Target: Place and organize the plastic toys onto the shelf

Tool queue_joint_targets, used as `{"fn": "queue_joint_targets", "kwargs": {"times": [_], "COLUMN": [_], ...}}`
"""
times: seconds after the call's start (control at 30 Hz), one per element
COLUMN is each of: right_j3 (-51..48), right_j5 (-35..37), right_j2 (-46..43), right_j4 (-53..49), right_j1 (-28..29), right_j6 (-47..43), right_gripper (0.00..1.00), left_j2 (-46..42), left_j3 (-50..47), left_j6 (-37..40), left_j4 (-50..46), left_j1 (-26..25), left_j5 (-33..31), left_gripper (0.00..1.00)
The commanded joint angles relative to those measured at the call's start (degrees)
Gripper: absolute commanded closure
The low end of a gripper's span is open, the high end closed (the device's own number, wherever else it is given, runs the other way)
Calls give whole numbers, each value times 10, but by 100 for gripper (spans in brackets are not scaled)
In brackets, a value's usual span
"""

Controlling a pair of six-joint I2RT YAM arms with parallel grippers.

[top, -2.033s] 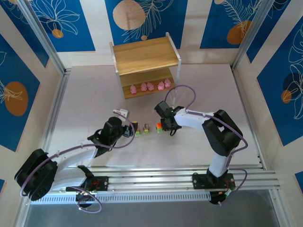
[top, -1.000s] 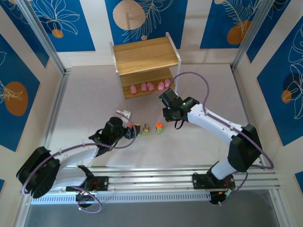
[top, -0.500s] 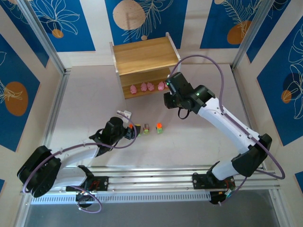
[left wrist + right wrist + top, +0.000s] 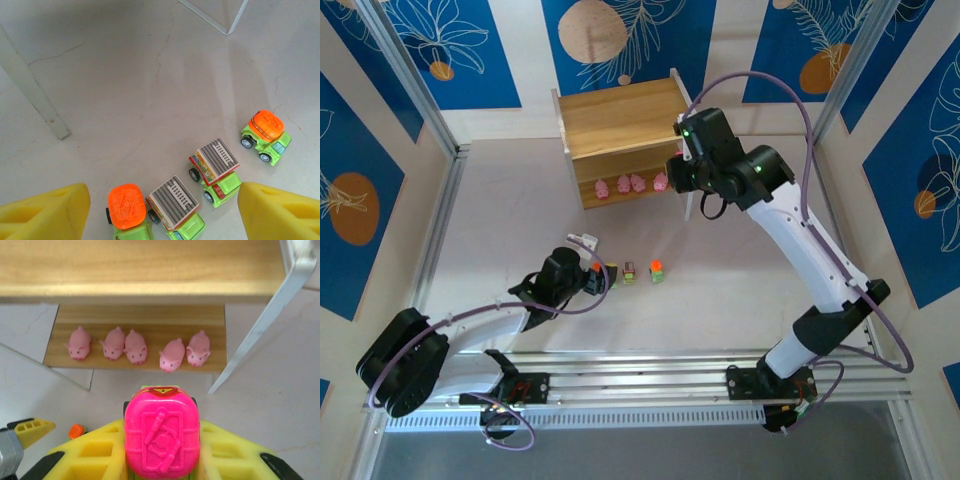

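My right gripper (image 4: pixel 162 446) is shut on a pink-topped green toy truck (image 4: pixel 162 435), held in the air in front of the shelf (image 4: pixel 140 262). From above, that gripper (image 4: pixel 681 178) hangs at the shelf's (image 4: pixel 620 115) right front corner. Several pink pigs (image 4: pixel 135 346) stand in a row on the lower board (image 4: pixel 55 352). Several toy trucks remain in a row on the table: orange-topped (image 4: pixel 127 204), two grey-striped (image 4: pixel 172 201) (image 4: pixel 216 161) and another orange-topped (image 4: pixel 266 126). My left gripper (image 4: pixel 162 220) is open and low, with the nearest two trucks between its yellow fingers (image 4: pixel 45 215).
A white shelf leg (image 4: pixel 30 85) stands left of the truck row, and another slanted leg (image 4: pixel 265 320) is to the right of the pigs. A small white piece (image 4: pixel 582 239) is mounted on the left gripper (image 4: pixel 590 280). Metal rails run along the near edge (image 4: pixel 650 385).
My right arm has lifted off the table with the pink-topped truck and swung up and back to the shelf's right front. The left arm has stayed still.
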Motion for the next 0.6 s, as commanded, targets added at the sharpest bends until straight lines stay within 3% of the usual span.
{"fn": "queue_joint_targets", "kwargs": {"times": [0.0, 0.3, 0.57], "right_j3": [70, 255, 343], "right_j5": [1, -3, -7], "right_j2": [33, 142, 210], "right_j4": [-30, -77, -80], "right_j1": [-12, -41, -62], "right_j6": [-32, -42, -48], "right_gripper": [76, 76, 76], "left_j2": [2, 2, 0], "left_j3": [14, 16, 14], "left_j6": [12, 13, 12], "left_j4": [9, 7, 10], "left_j1": [6, 6, 6], "left_j5": [12, 12, 13], "left_gripper": [22, 23, 23]}}
